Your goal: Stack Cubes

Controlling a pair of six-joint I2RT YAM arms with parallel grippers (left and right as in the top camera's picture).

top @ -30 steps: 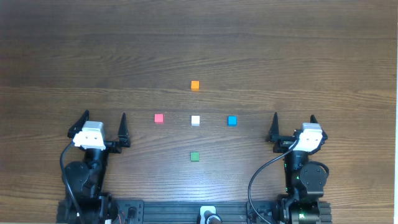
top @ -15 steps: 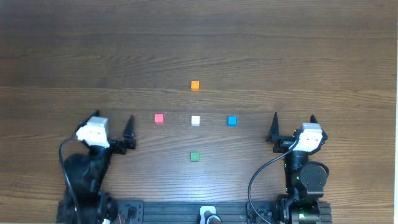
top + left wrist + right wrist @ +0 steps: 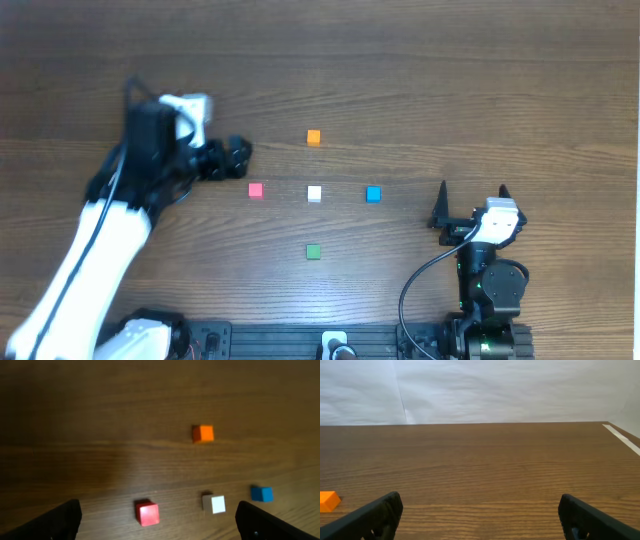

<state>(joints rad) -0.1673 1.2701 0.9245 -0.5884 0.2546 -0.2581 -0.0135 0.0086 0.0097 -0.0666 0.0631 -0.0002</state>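
Left gripper (image 3: 230, 155): fingers spread wide, empty, above the wood-grain table (image 3: 480, 90) near the small red cube (image 3: 147, 513) | right gripper (image 3: 471, 207): spread, empty, near its base | small white cube (image 3: 214, 504), blue cube (image 3: 261, 493), orange cube (image 3: 203, 433), green cube (image 3: 313, 252): all apart, unstacked | risk: coming down off-centre, a finger could shove the red cube aside.

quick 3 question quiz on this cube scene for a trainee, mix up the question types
1. True or false: the green cube is stacked on the white cube.
2. Which cube is nearest the left gripper? A) orange B) pink C) blue
3. Fill in: the right gripper has its fingers ____ (open or shut).

Key:
1. False: they lie apart on the wood.
2. B, the pink cube.
3. Open.
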